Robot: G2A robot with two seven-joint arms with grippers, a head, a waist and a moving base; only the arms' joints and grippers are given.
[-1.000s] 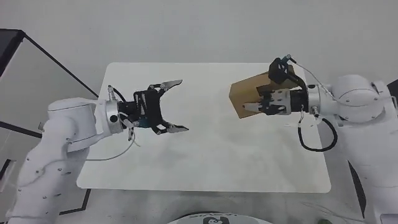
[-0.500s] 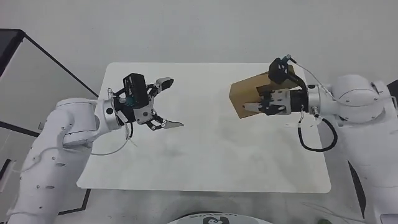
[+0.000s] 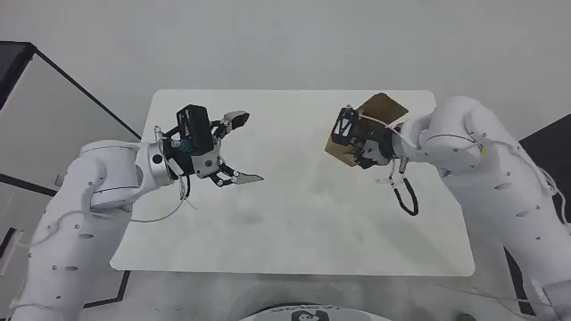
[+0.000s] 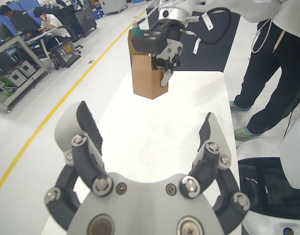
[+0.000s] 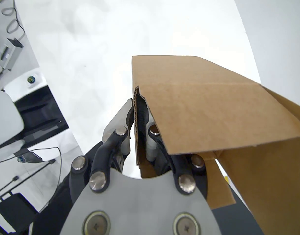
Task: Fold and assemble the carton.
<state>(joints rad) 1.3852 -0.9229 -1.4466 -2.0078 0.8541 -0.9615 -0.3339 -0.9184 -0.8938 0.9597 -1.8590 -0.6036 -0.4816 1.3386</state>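
I have the white tabletop (image 3: 294, 223) below both arms. The brown carton (image 3: 379, 109) is over its right half, toward the far edge, and the right gripper holds it. From the left wrist view the carton (image 4: 146, 79) stands roughly upright with one corner edge facing that camera and a flap raised at its top. I cannot tell whether its lower end touches the tabletop. From the right wrist view the carton (image 5: 201, 108) has one panel folded over toward the camera.

The right gripper (image 5: 137, 116) is clamped on a corrugated wall of the carton, one of its fingers (image 5: 119, 123) outside the wall and the other inside. The left wrist view shows the right gripper (image 4: 164, 74) against the carton's near side.

The left gripper (image 3: 245, 147) is over the left half of the tabletop, well apart from the carton and pointed toward it. Its fingers (image 4: 87, 121) are spread wide with nothing between them.
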